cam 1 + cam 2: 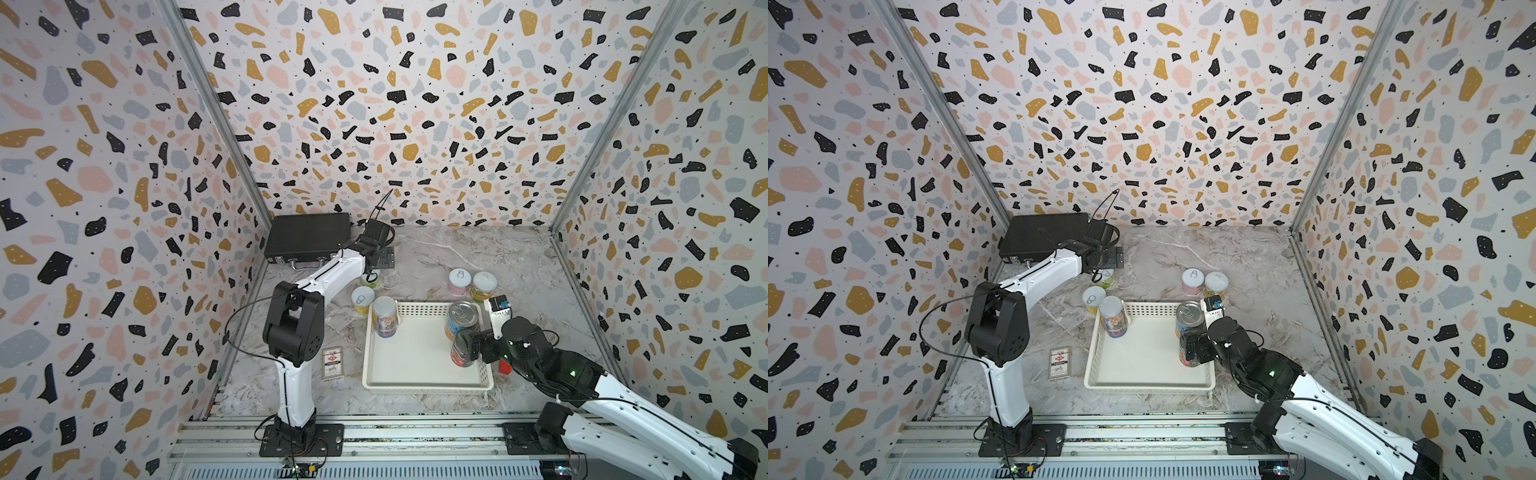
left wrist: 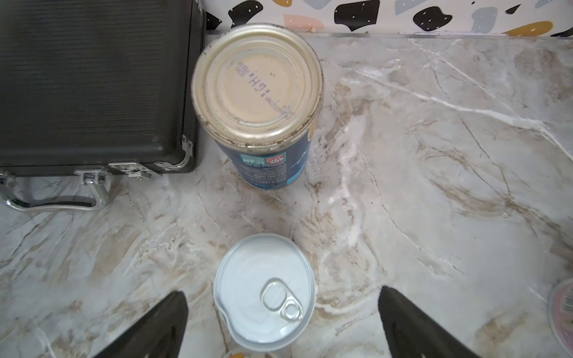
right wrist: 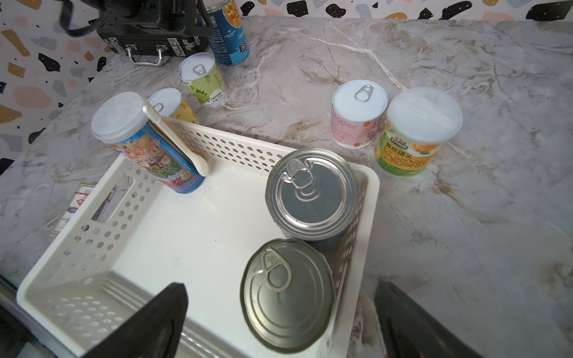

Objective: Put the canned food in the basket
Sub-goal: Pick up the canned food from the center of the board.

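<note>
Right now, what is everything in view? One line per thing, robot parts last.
silver-topped cans: two, blue and red labels, in the basket along its right wall
tall can: one, colourful label, basket's far left corner
blue can: one, on the table beside the briefcase
short cans: four on the table, green, yellow, pink, orange
basket: one, white, mid-table
briefcase: one, black, far left corner
card box: one, printed, left of basket
red block: one, right of basket, partly hidden
left gripper: open, above the green can
right gripper: open, over the nearer silver-topped can
</note>
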Robot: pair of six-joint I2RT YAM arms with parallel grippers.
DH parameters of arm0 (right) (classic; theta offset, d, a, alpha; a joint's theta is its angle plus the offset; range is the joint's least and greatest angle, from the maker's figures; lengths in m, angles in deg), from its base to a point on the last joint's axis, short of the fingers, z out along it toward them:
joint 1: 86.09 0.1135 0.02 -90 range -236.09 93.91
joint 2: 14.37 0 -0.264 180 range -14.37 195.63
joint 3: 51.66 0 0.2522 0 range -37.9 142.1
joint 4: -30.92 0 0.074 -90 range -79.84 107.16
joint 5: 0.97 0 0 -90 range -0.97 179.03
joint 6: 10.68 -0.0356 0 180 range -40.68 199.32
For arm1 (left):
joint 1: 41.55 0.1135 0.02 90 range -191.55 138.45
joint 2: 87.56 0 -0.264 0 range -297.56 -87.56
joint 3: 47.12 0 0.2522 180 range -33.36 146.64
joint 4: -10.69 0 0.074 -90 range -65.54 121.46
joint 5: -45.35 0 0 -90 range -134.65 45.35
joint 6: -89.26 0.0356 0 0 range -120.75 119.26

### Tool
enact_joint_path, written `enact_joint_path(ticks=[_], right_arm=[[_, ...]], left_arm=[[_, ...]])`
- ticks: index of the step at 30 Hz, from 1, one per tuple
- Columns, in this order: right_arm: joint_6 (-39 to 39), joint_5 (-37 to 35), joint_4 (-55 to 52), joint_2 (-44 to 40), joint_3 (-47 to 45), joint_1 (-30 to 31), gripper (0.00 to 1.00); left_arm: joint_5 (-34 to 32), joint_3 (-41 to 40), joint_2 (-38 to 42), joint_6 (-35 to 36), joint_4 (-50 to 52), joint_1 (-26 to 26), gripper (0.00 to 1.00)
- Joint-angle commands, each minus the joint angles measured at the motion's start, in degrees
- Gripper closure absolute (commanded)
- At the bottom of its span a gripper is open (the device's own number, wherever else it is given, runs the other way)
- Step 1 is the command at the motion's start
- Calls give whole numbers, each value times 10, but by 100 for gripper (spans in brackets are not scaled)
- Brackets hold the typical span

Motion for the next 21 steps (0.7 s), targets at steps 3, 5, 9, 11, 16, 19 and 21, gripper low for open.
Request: enact_joint_path(ticks=[3,5,9,11,16,19,21], right_arm=[[-15,32,-18,-18,31,-2,0],[-18,45,-15,-22,30,-1,0],[-24,68,-16,-23,35,-1,0],[-28,76,-15,-25,34,-1,0],[-34,93,-14,-30,32,-1,0],[-37,99,-13,-34,31,-1,0],[-39,105,-11,-35,30,-1,0]], left_arm=[[-57,43,-29,22,-22,4,0],[-62,57,-45,26,-25,8,0],[-47,112,-90,30,-8,20,0],[-40,132,-108,35,-6,22,0],[-41,165,-145,31,-5,28,0],[-41,176,-160,27,-6,34,0],[-34,188,-170,26,-7,38,0]])
